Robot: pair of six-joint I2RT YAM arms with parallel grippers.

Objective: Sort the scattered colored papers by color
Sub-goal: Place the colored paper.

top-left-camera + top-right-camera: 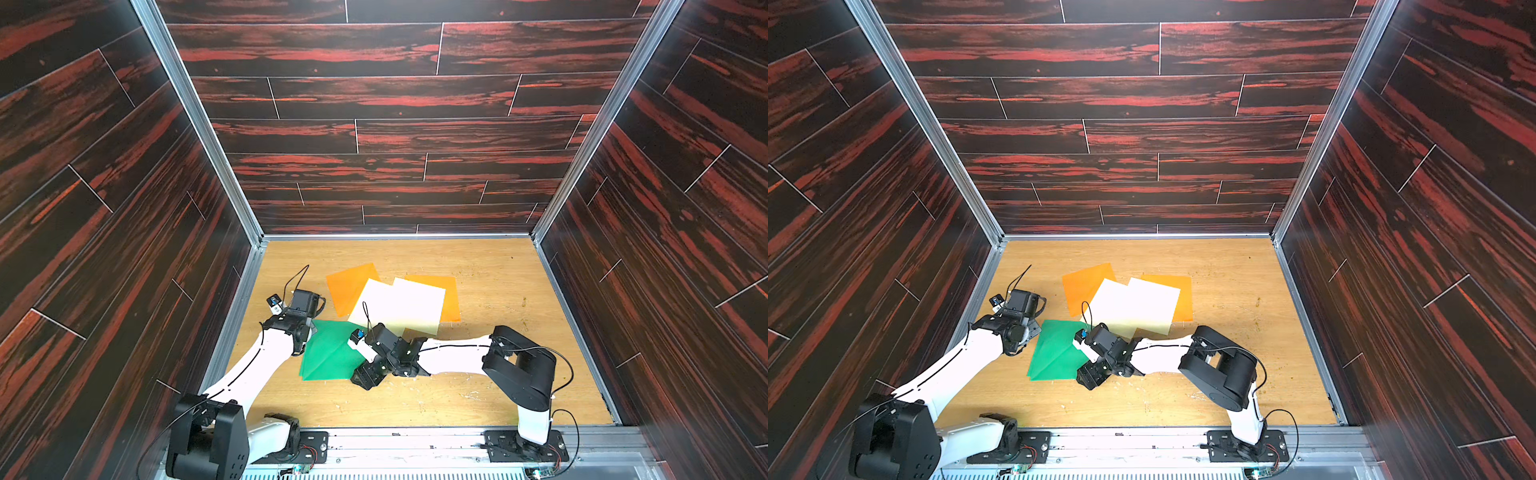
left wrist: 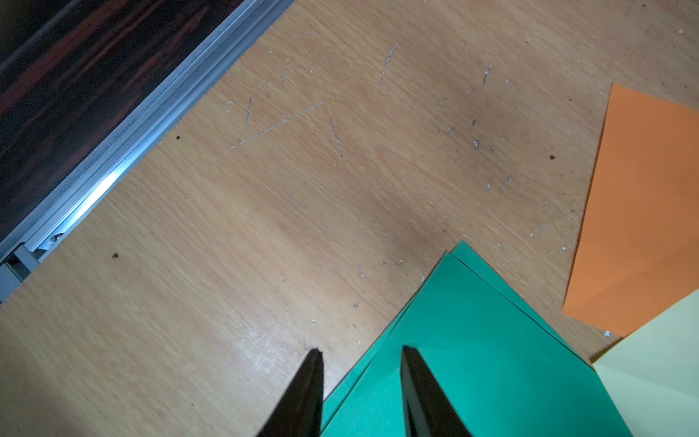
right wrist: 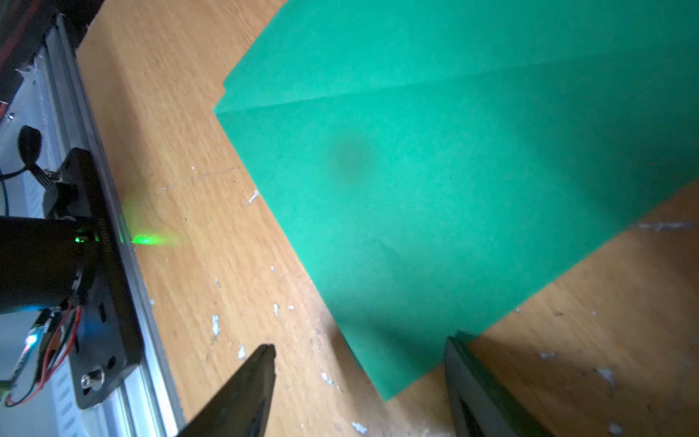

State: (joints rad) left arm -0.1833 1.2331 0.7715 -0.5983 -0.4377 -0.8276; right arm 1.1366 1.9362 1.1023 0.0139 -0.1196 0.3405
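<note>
The green papers [image 1: 328, 353] lie stacked on the table [image 1: 478, 374], at about 8 o'clock from its middle. The left wrist view shows two offset green edges [image 2: 472, 340]; any further count is unclear. At about 2 o'clock from them, overlapping cream papers [image 1: 399, 303] cover parts of two orange sheets [image 1: 347, 286] [image 1: 451, 299].

The left end effector [image 2: 363, 353] stands partly open at the stack's 11 o'clock corner, straddling its edge and gripping nothing. The right end effector [image 3: 361, 344] gapes wide at the 4 o'clock corner, with the green tip between its fingers, unclamped. In both top views the wrists hide the fingertips, and the right arm cuts off the cream papers' near edge.
</note>
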